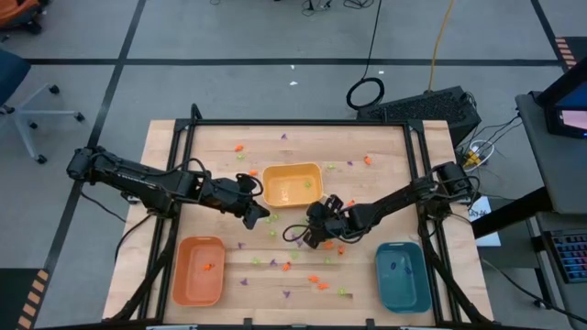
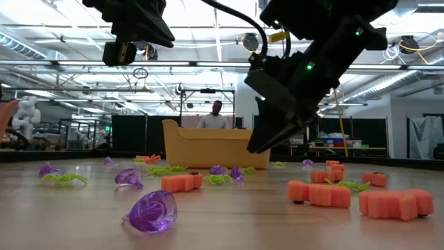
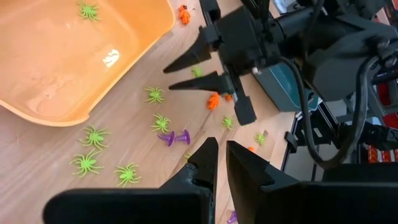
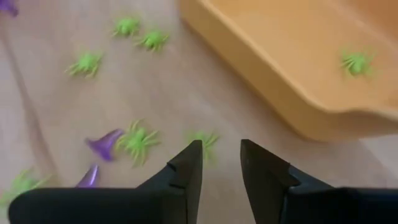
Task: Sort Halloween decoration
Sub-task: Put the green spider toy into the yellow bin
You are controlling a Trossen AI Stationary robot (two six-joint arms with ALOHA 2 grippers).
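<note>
The Halloween decoration point(image 1: 286, 267) lay scattered over the wooden table point(image 1: 165, 147) as tiny orange, light green and purple pieces, most of them on the near side of the yellow tray point(image 1: 292, 183), with a few beyond it toward the far edge. One green spider point(image 4: 356, 63) already sat inside that tray, while several more spiders and purple pieces lay on the wood just outside its wall. The right gripper point(image 1: 315, 233) hung low just in front of the yellow tray, its fingers a narrow gap apart with nothing between them, pointed down at a green spider point(image 4: 202, 140) close under its tips. The left gripper point(image 1: 260, 215) hovered beside the tray's left corner, fingers nearly together and probably holding something. Further out from the yellow tray stood an orange tray point(image 1: 198, 269) to the front left, holding one small orange piece, and a teal tray point(image 1: 402, 276) to the front right. It looked to me like the picking stage, early on, with most pieces unsorted. The next move would need the right gripper to drop onto that spider, pinch it cleanly, and lift it over the tray wall.
</note>
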